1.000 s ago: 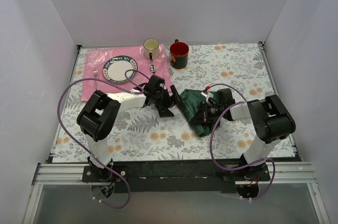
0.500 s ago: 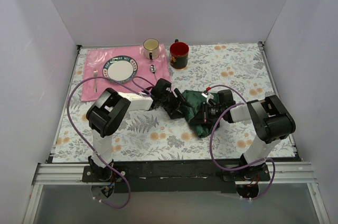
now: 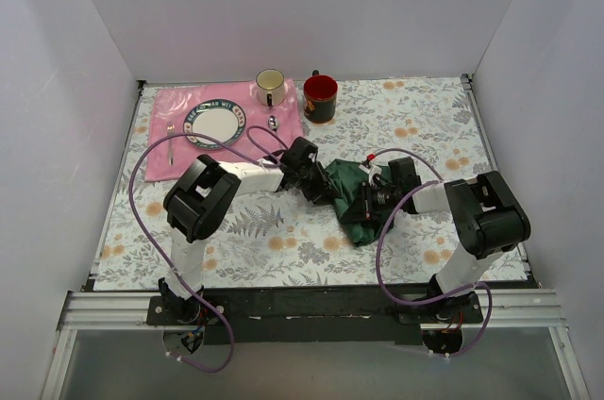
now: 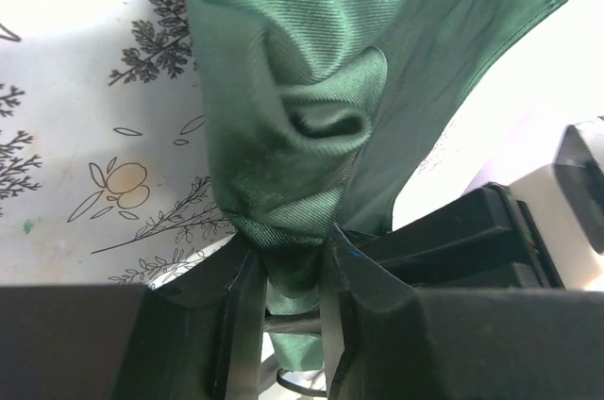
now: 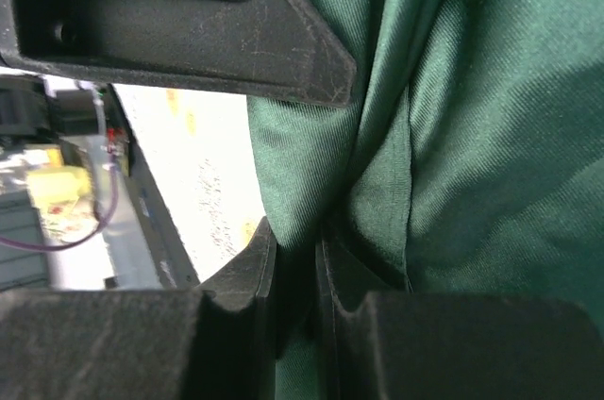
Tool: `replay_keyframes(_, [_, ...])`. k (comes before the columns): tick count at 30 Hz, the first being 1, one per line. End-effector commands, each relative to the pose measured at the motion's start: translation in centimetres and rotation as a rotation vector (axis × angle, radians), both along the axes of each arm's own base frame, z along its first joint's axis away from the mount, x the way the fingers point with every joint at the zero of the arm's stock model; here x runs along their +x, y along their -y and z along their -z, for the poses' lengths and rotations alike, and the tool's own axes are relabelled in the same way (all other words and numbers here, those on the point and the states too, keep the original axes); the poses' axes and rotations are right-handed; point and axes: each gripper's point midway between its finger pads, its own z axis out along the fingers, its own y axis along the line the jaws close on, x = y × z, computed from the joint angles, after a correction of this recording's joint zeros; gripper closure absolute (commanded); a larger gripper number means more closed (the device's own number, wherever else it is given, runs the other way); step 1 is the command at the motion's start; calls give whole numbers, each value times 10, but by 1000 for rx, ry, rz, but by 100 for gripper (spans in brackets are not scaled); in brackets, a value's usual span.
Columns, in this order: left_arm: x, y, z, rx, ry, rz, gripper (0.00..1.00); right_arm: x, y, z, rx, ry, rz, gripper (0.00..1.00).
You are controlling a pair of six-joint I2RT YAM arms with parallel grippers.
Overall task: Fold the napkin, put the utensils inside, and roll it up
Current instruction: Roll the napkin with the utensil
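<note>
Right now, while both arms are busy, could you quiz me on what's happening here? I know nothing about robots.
1. True or false: both the left fingers and the right fingers pinch the green napkin.
2. Which stands beside the red mug? A) cream mug B) bottle C) bowl
3. Fill in: the plate rests on a pink ____.
Key: 1 true; 2 A; 3 placemat.
</note>
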Motion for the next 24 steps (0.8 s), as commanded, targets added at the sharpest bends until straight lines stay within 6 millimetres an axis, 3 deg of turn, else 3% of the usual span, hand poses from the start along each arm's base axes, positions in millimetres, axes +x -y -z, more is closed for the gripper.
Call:
replay_keyframes(1, [10, -43, 45, 242, 44, -22, 95, -15, 22, 11, -175, 40, -79, 92])
replay_keyframes(6, [4, -38, 34, 219, 8, -12, 100, 5, 38, -3, -381, 152, -62, 69])
replay_keyframes(8, [4, -35, 30, 215, -3, -16, 100, 15, 41, -19, -479, 219, -42, 60])
replay_keyframes(12, [0, -27, 27, 201, -55, -11, 100, 25, 36, -43, -612, 342, -20, 50])
replay_keyframes(13, [0, -26, 28, 202, -66, -17, 100, 23, 26, -51, -629, 388, -40, 48])
replay_keyframes(15, [0, -24, 26, 206, -78, -21, 100, 25, 27, -53, -709, 434, -26, 39])
replay_keyframes(16, [1, -24, 26, 208, -83, -23, 100, 17, 16, -53, -708, 452, -58, 37])
replay_keyframes(17, [2, -21, 24, 206, -84, -23, 100, 25, 20, -54, -767, 489, -11, 33])
replay_keyframes(19, [0, -20, 26, 207, -106, -18, 100, 20, 9, -53, -800, 538, -22, 24])
replay_keyframes(20, [-1, -20, 26, 205, -113, -19, 100, 25, 12, -54, -846, 573, 13, 9])
replay_keyframes(24, [-2, -17, 25, 199, -135, -13, 100, 28, -3, -52, -914, 672, 49, 10])
